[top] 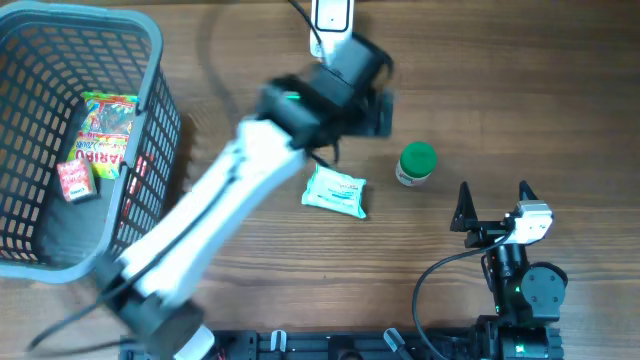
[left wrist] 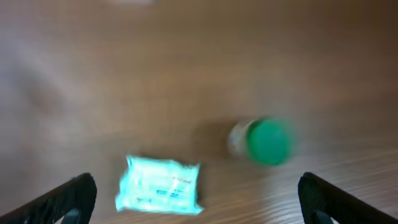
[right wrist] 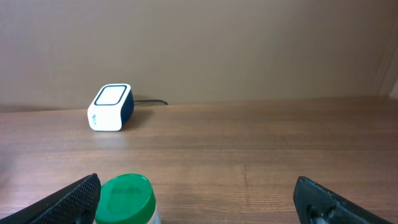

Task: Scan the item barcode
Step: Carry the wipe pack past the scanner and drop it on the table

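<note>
I am hovering my left pincer over the middle of the counter, and it is holding nothing. Its two fingers are standing spread as wide as they go at the lower corners of my wrist view, touching no object. That view is blurring, so I am probably in motion.

Two loose items are lying below me. The pale blue wipes packet is sitting flat near the centre, and the green-capped bottle is standing upright just beside it at about 2 o'clock, apart from it. I am not able to tell which one is meant for scanning. The scanner is waiting at 12 o'clock on the far edge. The basket at 9 o'clock is holding a sweets bag and a small red box.

I am judging that the pick-up is the step in hand, since nothing is gripped yet. The next move is calling for me to come down over one item, close on it squarely, then carry it toward 12 o'clock with its barcode turned to the scanner's window.

My right pincer is resting at 4 o'clock, also gaping fully and empty, with the bottle just ahead of it.
</note>
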You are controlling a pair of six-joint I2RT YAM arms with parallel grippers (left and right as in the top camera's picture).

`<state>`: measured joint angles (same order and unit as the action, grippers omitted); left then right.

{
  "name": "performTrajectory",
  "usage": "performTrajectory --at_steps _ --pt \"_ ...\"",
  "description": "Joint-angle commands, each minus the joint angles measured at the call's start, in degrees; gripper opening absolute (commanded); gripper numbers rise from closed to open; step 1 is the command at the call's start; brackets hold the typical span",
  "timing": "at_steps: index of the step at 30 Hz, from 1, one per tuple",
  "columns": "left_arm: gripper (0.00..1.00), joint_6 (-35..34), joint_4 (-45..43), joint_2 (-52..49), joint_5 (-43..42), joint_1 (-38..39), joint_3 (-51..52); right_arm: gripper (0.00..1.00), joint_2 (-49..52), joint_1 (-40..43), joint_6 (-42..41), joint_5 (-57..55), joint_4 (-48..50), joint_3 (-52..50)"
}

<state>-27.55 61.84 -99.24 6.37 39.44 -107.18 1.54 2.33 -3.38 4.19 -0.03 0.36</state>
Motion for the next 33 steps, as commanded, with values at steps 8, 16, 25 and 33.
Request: performTrajectory --at_steps 8,16,25,33 --pt "1.00 -6.21 16.90 23.26 11.10 -40.83 -12.81 1.00 -0.26 -0.22 0.26 -0.74 0.11 -0.07" --pt "1.00 -10.08 17.70 13.75 -5.62 -66.71 2.16 1.00 -0.26 -0.22 0.24 -0.74 0.09 -0.07" --pt "1.00 -25.07 -6.51 11.15 -0.17 -69.24 37.11 1.00 -0.26 -0.22 0.26 -0.74 0.11 -0.07" --pt "0.98 -28.83 -26.97 11.15 7.82 -69.24 55.45 1.00 -0.26 -0.22 0.26 -0.74 0.11 -0.07"
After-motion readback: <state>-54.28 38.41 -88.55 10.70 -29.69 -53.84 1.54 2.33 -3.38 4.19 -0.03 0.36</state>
